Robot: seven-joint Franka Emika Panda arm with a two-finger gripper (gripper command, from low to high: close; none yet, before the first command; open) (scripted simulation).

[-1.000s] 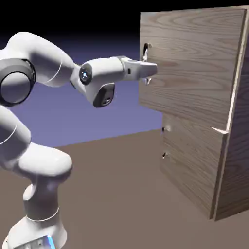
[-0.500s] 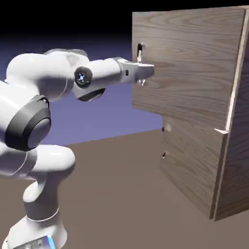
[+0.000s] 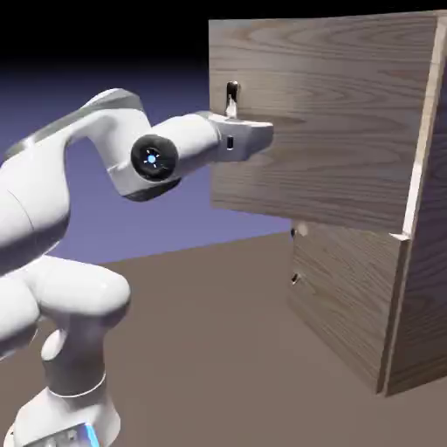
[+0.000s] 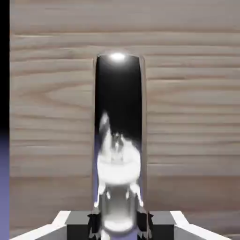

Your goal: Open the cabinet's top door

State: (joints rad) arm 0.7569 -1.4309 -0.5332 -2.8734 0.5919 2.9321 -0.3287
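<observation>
The gripper is clenched on the handle of the top door. That door stands ajar from the cabinet, its handle edge swung out toward the arm, above the closed lower door.

Exterior: side-on, mid-range. Hand view: close on handle; both share it.

One cabinet, two stacked wood-grain doors, one larger top door and one shorter lower door, one shiny bar handle on the top door, one white robot arm, one gripper
</observation>
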